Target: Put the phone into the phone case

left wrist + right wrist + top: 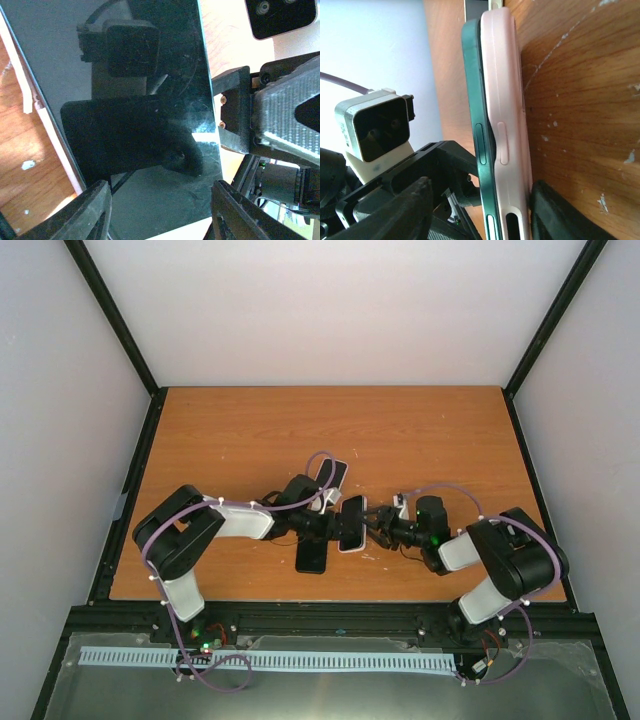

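A dark green phone (351, 523) is held roughly flat above the table between both arms. In the left wrist view its dark screen (140, 75) fills the frame. My left gripper (333, 523) is part open across its width (160, 200). In the right wrist view the phone (472, 100) lies partly in a pink case (502, 100), with a gap near the side button. My right gripper (376, 527) is open around both (480, 200). One finger (555, 215) touches the case's back. The other finger (405, 210) is apart from the screen.
A black phone (312, 556) lies flat on the wooden table (250, 430), just left of the held one. Another phone in a white case (334, 476) lies behind my left wrist. Black frame rails run along the table's sides.
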`<state>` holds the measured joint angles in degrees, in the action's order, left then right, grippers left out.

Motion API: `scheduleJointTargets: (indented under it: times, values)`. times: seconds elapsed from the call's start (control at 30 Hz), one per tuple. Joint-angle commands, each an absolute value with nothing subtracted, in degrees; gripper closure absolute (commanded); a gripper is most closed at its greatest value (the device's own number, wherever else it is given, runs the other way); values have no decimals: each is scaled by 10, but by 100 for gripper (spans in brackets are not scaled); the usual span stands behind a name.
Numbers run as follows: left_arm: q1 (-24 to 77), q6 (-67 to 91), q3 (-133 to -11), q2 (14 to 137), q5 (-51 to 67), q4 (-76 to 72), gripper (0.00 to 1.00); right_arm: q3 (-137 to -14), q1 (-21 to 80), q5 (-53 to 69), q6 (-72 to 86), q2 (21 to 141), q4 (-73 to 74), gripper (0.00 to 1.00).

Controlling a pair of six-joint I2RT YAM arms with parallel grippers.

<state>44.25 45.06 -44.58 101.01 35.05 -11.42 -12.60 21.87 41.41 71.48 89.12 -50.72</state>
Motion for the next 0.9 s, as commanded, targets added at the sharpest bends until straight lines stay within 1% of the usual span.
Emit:
scheduleJointTargets:
  times: [0.0, 0.2, 0.37, 0.47, 0.57, 0.67, 0.7, 0.8, 0.87]
  values:
    - [446, 434, -442, 998, 336, -103, 45, -128, 227, 443, 719, 909, -560, 51]
    - [446, 433, -442, 1000, 333, -102, 45, -136, 227, 433, 689, 904, -514, 67]
    - [446, 432, -442, 1005, 333, -103, 46, -152, 230, 411, 642, 883, -419, 82]
    - [445, 432, -442, 1007, 331, -104, 46, -158, 232, 401, 624, 875, -388, 89]
    - [446, 432, -442, 1010, 328, -103, 47, -169, 234, 394, 603, 866, -351, 93]
    - [445, 435, -444, 1012, 330, -106, 48, -184, 236, 370, 578, 850, -290, 94]
    - [446, 436, -444, 1013, 329, -106, 48, -191, 238, 366, 570, 845, -272, 91]
    - [446, 434, -448, 1019, 325, -102, 48, -216, 240, 354, 544, 837, -216, 74]
    - [446, 435, -450, 1023, 326, -102, 48, -225, 242, 349, 535, 834, -196, 71]
